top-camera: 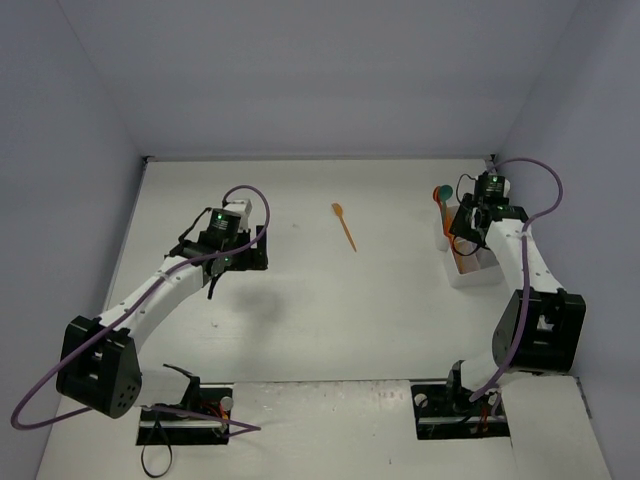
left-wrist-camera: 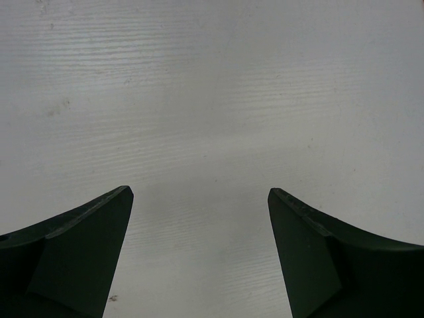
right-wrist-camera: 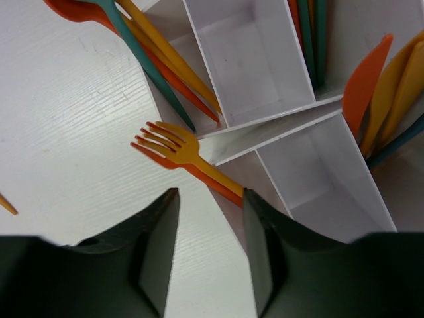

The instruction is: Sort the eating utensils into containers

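One orange spoon [top-camera: 345, 226] lies alone on the table's far middle. The white organizer [top-camera: 472, 272] stands at the right, with a teal spoon head [top-camera: 443, 192] sticking out of its far end. My right gripper [top-camera: 468, 236] hovers over it, open and empty [right-wrist-camera: 211, 199]. In the right wrist view, a yellow fork on an orange fork [right-wrist-camera: 173, 147] pokes out of a compartment [right-wrist-camera: 311, 173] just ahead of my fingertips. Spoons [right-wrist-camera: 142, 36] and knives [right-wrist-camera: 371, 86] stand in other compartments. My left gripper [top-camera: 240, 262] is open and empty [left-wrist-camera: 199, 193] over bare table.
White walls close in the table at the back and on both sides. The organizer stands close to the right wall. One middle compartment [right-wrist-camera: 242, 59] holds nothing. The arm bases [top-camera: 185, 415] sit at the near edge.
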`<control>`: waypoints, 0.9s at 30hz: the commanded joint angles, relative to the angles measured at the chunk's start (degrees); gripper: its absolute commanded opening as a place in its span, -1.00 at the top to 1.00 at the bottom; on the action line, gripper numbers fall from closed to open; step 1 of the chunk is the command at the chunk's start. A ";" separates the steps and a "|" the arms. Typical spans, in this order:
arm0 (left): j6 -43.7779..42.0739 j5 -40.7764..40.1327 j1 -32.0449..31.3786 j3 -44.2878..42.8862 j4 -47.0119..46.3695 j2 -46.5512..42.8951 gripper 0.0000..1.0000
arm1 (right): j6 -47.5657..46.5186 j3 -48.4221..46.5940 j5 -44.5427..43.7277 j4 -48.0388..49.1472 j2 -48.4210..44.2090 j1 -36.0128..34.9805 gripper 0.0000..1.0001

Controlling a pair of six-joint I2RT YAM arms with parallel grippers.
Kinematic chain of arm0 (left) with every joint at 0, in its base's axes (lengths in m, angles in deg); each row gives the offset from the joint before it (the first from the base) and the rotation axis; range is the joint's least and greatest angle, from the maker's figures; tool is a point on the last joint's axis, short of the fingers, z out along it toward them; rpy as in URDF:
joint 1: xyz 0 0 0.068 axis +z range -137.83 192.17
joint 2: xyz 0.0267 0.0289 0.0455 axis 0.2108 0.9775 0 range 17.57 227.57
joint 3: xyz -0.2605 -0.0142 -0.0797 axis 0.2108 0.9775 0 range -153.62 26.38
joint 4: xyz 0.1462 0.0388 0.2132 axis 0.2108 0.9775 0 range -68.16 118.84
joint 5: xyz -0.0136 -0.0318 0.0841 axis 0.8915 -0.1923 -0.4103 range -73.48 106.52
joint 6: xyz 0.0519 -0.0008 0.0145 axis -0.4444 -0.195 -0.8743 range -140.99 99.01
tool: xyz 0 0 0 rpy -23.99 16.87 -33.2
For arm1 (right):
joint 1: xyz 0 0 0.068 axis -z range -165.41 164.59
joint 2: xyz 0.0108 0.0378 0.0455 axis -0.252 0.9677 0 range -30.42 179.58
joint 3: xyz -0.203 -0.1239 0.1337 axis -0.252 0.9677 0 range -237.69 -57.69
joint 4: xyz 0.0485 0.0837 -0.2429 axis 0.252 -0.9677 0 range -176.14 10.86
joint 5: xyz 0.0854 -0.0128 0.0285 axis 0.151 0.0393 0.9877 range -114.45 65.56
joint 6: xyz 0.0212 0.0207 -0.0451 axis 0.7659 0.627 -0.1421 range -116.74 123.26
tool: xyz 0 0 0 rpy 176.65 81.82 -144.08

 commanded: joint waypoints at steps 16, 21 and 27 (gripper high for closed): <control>-3.16 -2.81 0.75 -5.08 8.38 -8.91 -0.62 | -12.61 -11.46 7.79 2.03 -1.29 -17.28 -0.09; -5.14 -6.80 1.79 -2.97 10.44 -16.76 -0.62 | -13.64 -13.91 9.06 3.14 6.89 -22.51 -0.11; -7.72 -11.18 3.03 0.15 13.49 -26.25 -0.62 | -10.98 -17.44 9.81 6.48 17.09 -26.02 -0.13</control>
